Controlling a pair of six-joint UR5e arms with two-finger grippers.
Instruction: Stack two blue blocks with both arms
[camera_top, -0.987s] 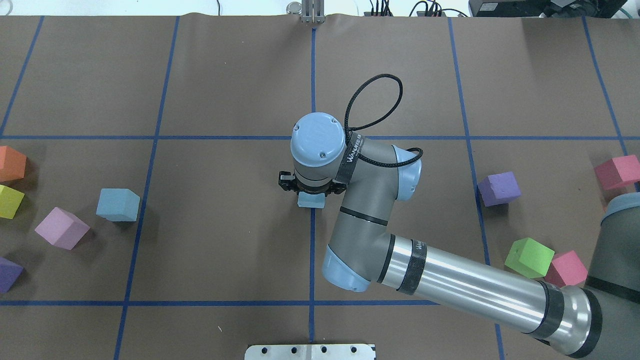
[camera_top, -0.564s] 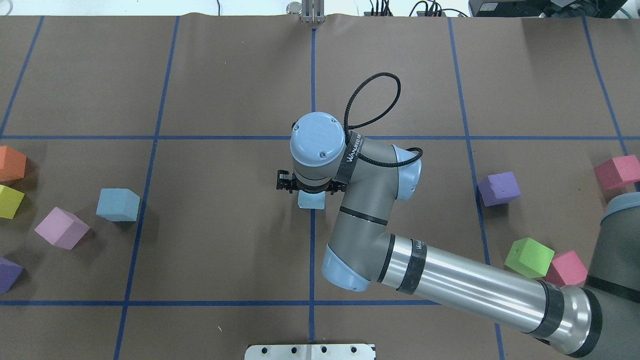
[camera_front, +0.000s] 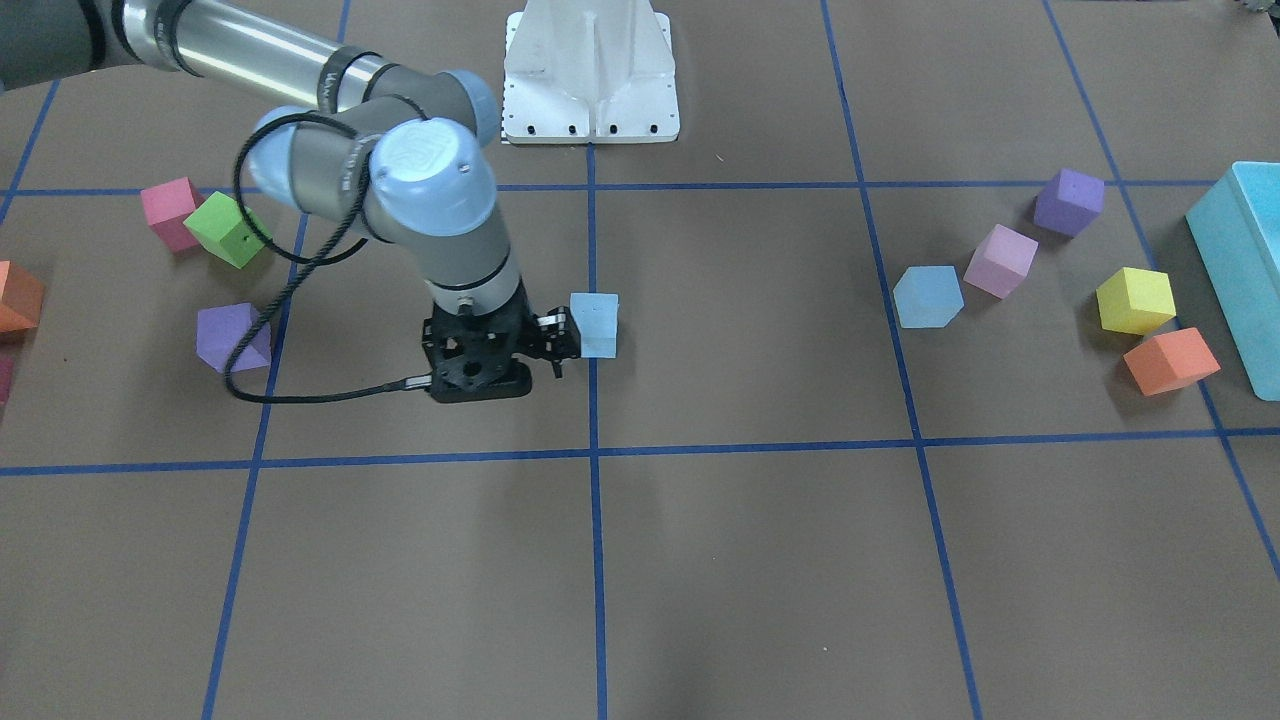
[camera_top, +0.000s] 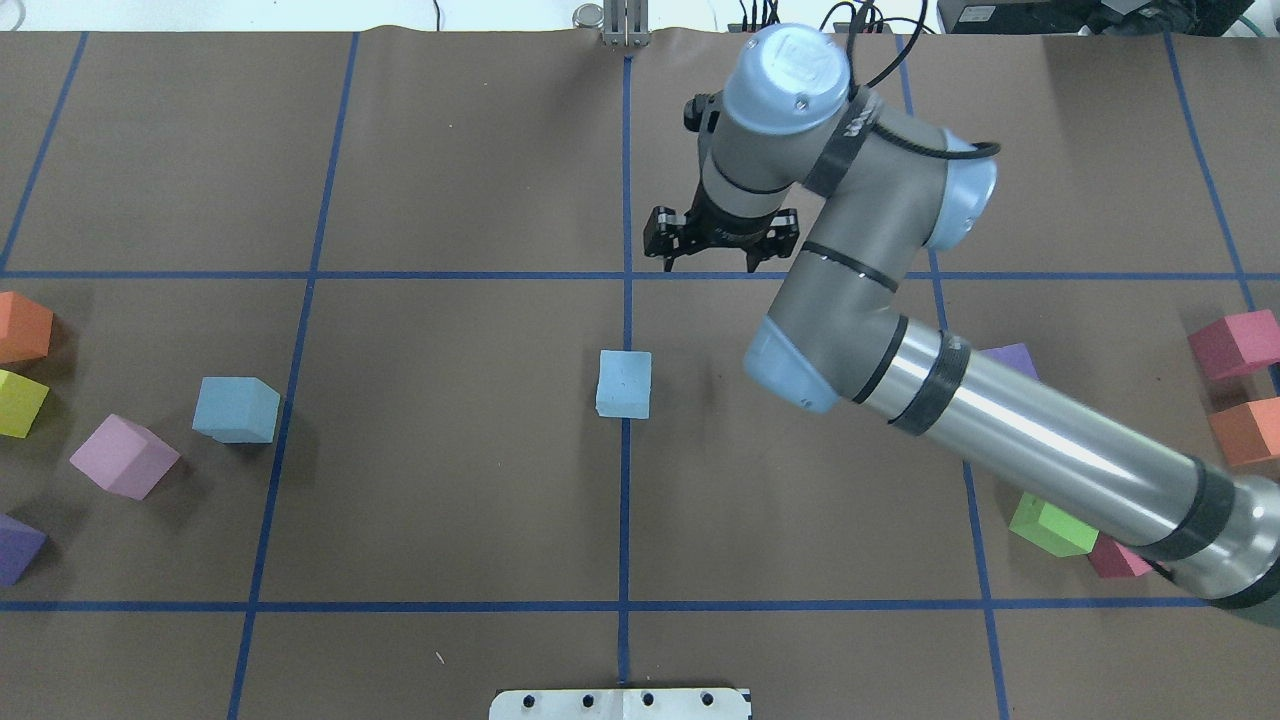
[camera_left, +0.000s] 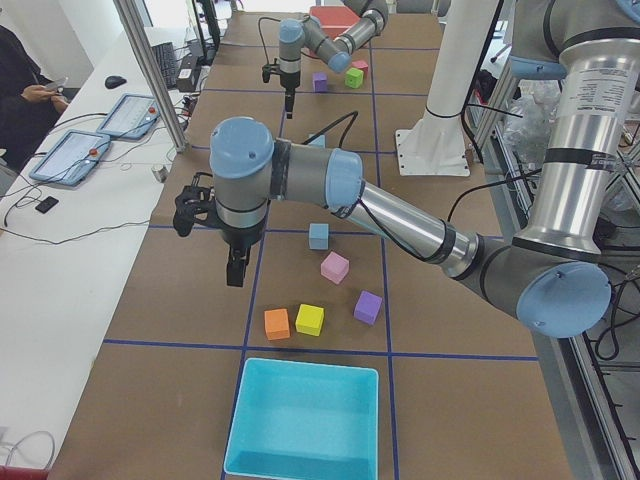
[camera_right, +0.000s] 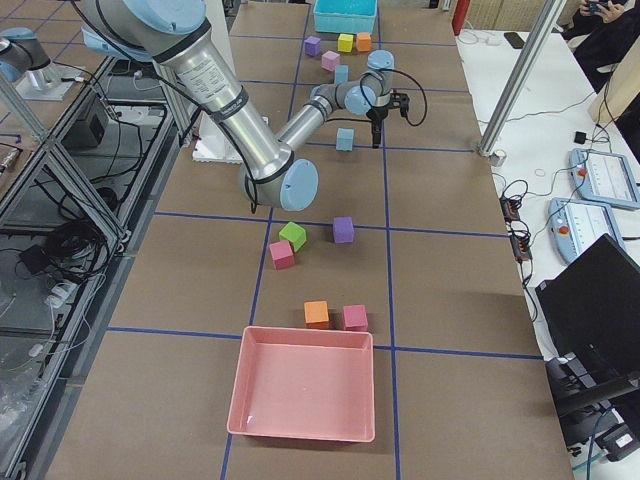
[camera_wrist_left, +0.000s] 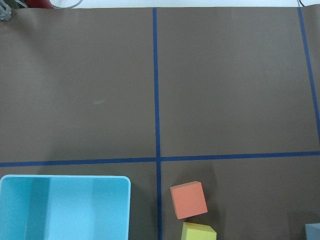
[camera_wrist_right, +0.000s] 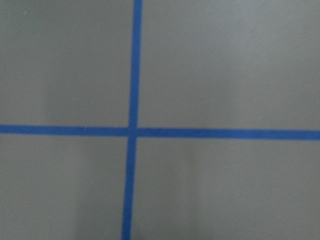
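One pale blue block (camera_top: 623, 384) sits on the centre line of the table, free of any grip; it also shows in the front-facing view (camera_front: 596, 325). The second blue block (camera_top: 236, 408) sits far to the left, among other cubes. My right gripper (camera_top: 710, 265) is open and empty, raised over the far cross line beyond the centre block. In the front-facing view it also is raised, clear of that block. My left gripper (camera_left: 235, 275) shows only in the exterior left view, raised above the table; I cannot tell whether it is open or shut.
A pink-purple cube (camera_top: 124, 456), yellow cube (camera_top: 20, 403) and orange cube (camera_top: 22, 327) lie at the left near the second blue block. A turquoise box (camera_wrist_left: 65, 207) stands beyond them. Purple (camera_top: 1010, 355), green (camera_top: 1050, 525), pink (camera_top: 1235, 343) cubes lie at the right.
My right gripper has left the centre blue block, risen and moved toward the table's far side. The block stays where it was on the centre line.
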